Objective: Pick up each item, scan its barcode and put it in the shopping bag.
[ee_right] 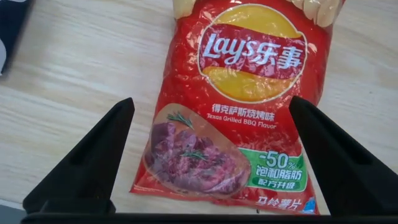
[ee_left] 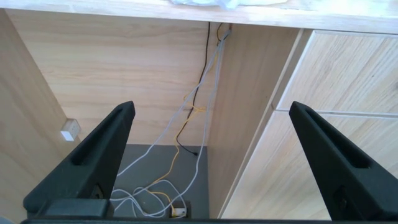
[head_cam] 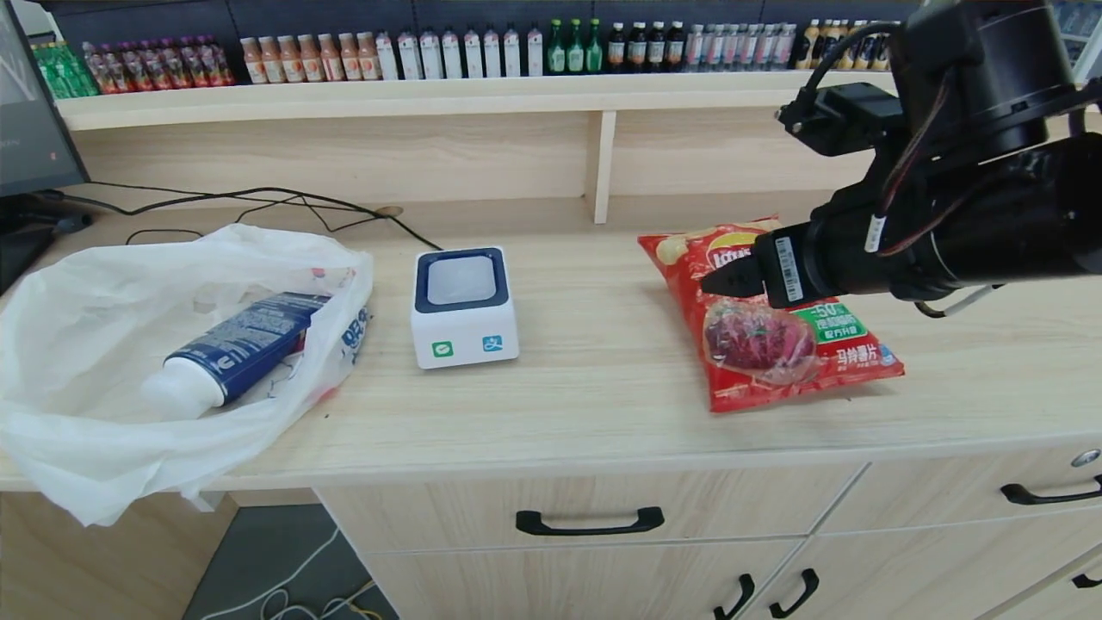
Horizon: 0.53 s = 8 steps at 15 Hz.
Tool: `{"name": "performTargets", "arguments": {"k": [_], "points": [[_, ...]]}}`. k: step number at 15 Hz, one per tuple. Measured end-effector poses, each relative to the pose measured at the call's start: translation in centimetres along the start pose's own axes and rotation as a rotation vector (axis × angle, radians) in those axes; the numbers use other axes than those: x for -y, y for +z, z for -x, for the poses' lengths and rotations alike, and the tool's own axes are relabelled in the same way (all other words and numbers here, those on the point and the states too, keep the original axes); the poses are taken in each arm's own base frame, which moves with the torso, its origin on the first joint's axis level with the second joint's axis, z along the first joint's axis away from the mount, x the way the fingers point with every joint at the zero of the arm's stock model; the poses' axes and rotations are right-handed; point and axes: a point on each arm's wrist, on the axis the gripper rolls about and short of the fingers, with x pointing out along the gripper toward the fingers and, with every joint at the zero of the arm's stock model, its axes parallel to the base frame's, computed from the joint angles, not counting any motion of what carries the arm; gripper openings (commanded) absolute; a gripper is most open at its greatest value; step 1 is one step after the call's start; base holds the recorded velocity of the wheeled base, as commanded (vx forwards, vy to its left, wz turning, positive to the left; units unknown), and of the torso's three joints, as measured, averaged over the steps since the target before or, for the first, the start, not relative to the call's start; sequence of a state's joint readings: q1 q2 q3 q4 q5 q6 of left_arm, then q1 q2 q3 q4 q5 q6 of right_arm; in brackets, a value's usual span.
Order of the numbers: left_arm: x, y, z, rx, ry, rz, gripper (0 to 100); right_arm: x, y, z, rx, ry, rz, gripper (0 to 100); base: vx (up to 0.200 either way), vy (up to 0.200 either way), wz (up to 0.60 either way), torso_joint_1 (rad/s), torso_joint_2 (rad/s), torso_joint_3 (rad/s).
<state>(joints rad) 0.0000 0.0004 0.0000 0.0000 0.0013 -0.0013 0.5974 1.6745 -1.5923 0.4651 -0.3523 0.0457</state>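
A red bag of chips [head_cam: 758,331] lies flat on the wooden counter [head_cam: 603,379] at the right. My right gripper [head_cam: 723,280] hovers over its upper half; in the right wrist view the fingers [ee_right: 93,168] stand wide open on either side of the red bag of chips [ee_right: 239,112], apart from it. A white scanner box [head_cam: 463,306] sits mid-counter. At the left, a white shopping bag [head_cam: 95,370] lies open with a blue and white tube [head_cam: 232,349] inside. My left gripper [ee_left: 211,162] is open and empty, low beside the cabinet, below the counter edge.
A shelf [head_cam: 482,86] lined with bottles runs along the back. Black cables [head_cam: 258,202] trail behind the bag, and a monitor [head_cam: 30,112] stands at far left. Drawers with black handles [head_cam: 590,521] front the counter. Loose cables [ee_left: 168,180] lie on the floor under it.
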Motion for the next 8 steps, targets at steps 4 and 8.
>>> {"name": "performTargets", "arguments": {"k": [4, 8], "points": [[0.0, 0.0, 0.0, 0.0, 0.0, 0.0, 100, -0.2, -0.1, -1.6, -0.023, -0.067, -0.006, 100, 0.0, 0.0, 0.0, 0.0, 0.0, 0.0], [0.0, 0.0, 0.0, 0.0, 0.0, 0.0, 100, 0.3, -0.2, -2.7, -0.04, -0.136, -0.041, 100, 0.0, 0.0, 0.0, 0.0, 0.0, 0.0]]}}
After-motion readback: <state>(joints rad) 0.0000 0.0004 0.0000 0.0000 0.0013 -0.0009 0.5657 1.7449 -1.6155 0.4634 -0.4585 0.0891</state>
